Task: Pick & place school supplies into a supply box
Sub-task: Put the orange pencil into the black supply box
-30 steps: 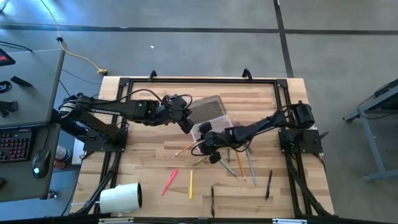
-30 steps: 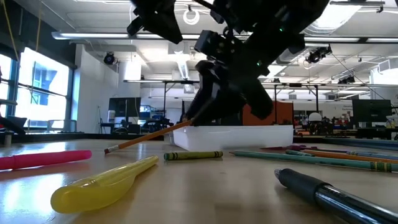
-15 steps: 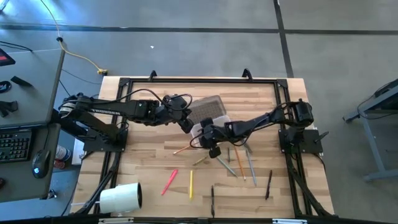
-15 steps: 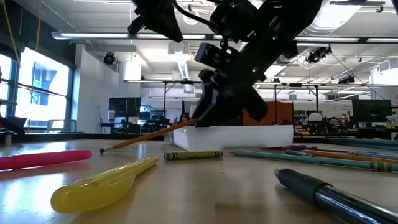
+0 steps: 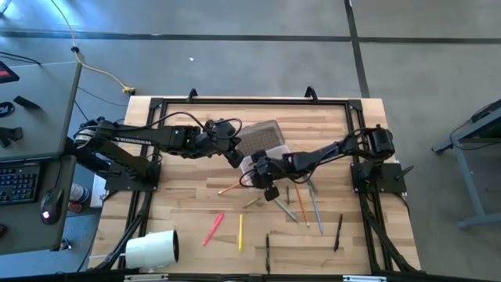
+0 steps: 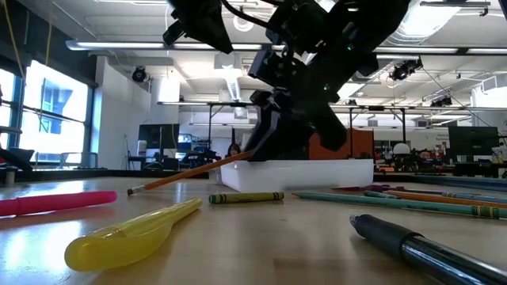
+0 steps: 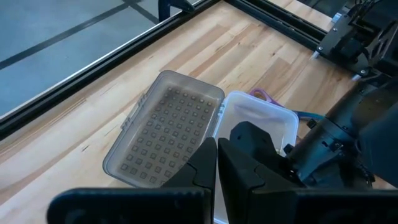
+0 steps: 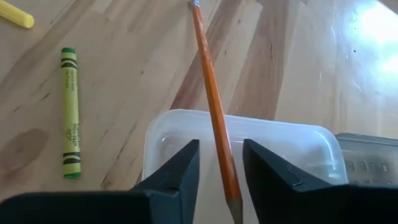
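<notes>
I have the right claw (image 5: pixel 262 177) near the middle of the high view, right over the near end of the box (image 5: pixel 261 163). In the right wrist view an orange pencil (image 8: pixel 213 106) runs between the two fingers (image 8: pixel 174 177), with a gap showing on either side of it, so I can't tell whether it is truly pinched or only lying in the gap. Its tail sticks out toward the lower left in the high view and slopes down to the table (image 5: pixel 180 215) in the low view.

The pencil is light, stiff and smooth. I judge that held near one end it will swing and slip easily, so a grip nearer its middle would sit steadier.

The left claw (image 7: pixel 216 163) waits just left of the box, beside the open ribbed lid (image 7: pixel 165 130); its fingers are pressed together on nothing.

Other supplies lie loose toward the bottom of the high view: a green crayon (image 8: pixel 70 112), a pink marker (image 6: pixel 55 202), a yellow pen (image 6: pixel 131 233).

I can't make out what is already inside the box, as the right arm covers most of it.
</notes>
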